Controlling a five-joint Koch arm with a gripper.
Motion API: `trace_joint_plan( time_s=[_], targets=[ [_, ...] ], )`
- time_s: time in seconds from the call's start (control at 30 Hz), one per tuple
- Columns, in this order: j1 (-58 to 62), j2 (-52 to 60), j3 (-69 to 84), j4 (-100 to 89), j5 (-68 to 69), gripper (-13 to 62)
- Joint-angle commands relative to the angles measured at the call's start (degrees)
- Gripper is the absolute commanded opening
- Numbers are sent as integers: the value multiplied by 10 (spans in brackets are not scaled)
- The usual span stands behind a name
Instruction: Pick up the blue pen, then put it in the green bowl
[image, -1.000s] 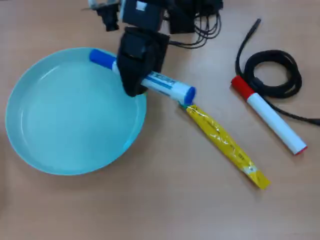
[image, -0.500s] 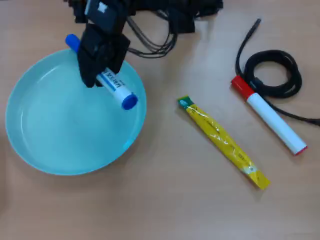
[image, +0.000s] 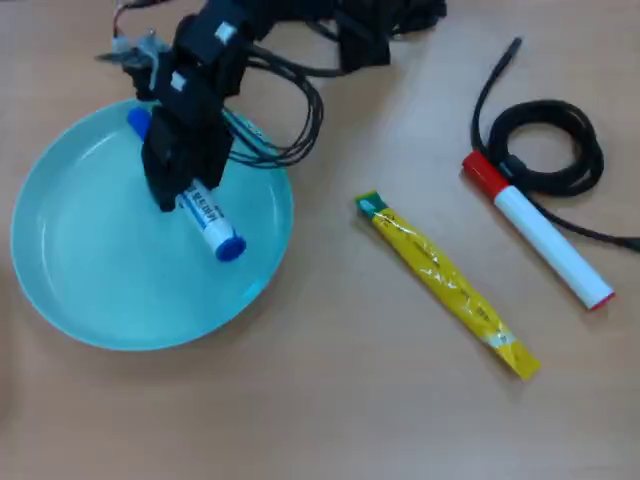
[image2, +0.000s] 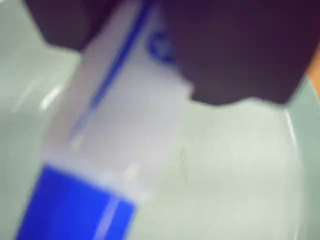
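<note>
The blue pen (image: 212, 222) is a thick white marker with blue ends. It hangs slanted over the upper middle of the green bowl (image: 90, 270), a wide pale turquoise dish at the left of the overhead view. My gripper (image: 178, 192) is shut on the pen's barrel, and the black jaws hide its middle. One blue end (image: 138, 120) pokes out left of the gripper, the other points down-right. In the wrist view the blue pen (image2: 115, 135) fills the frame, blurred, between dark jaws, with the bowl's floor (image2: 235, 180) behind.
A yellow sachet stick (image: 445, 285) lies diagonally right of the bowl. A white marker with a red cap (image: 537, 230) rests farther right, below a coiled black cable (image: 545, 145). The arm's wires (image: 290, 110) loop over the bowl's upper right rim.
The gripper carried the pen left and downward, from the bowl's upper right rim to over its inside. The pen turned steeper.
</note>
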Motion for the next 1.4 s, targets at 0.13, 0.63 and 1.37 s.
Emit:
trace_joint_plan(
  time_s=[0.13,0.63,1.37],
  targets=[
    [25,-32,-43,-55,-4,-51],
    [25,-34,-3,-134,-4,83],
    [19,-49,9,-140,4,317]
  ],
)
